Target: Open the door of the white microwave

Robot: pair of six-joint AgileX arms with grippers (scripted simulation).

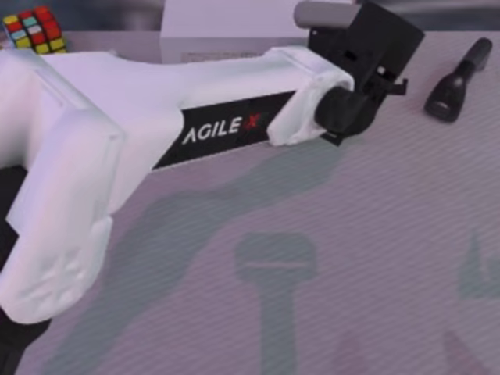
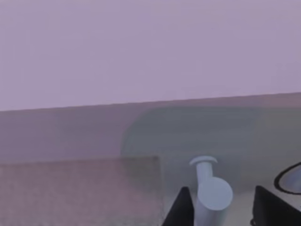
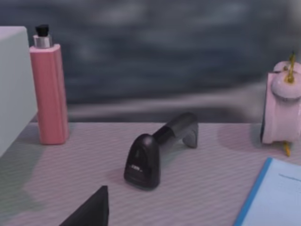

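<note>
The left arm (image 1: 156,148) stretches from the table's left side toward about one o'clock in the top view, and its black left gripper (image 1: 367,62) sits against the front of the white microwave (image 1: 226,35), which stands at the far edge at roughly twelve o'clock. Most of the microwave is hidden under the arm.

In the left wrist view the microwave's top fills the upper part as a flat pale panel. The door's white bar handle stands out from the front, and the two dark fingertips (image 2: 181,209) sit one on each side of it, spread apart with clear gaps and touching nothing.

A Rubik's cube (image 1: 35,30) lies at about ten o'clock. A black barcode scanner (image 1: 459,78) rests at about two o'clock, well apart from the microwave. The right wrist view also shows a pink bottle (image 3: 48,89), a pink alarm clock (image 3: 282,106) and a blue-edged book (image 3: 273,197). Only one dark fingertip of the right gripper (image 3: 89,209) shows there, so I cannot tell its opening.
</note>
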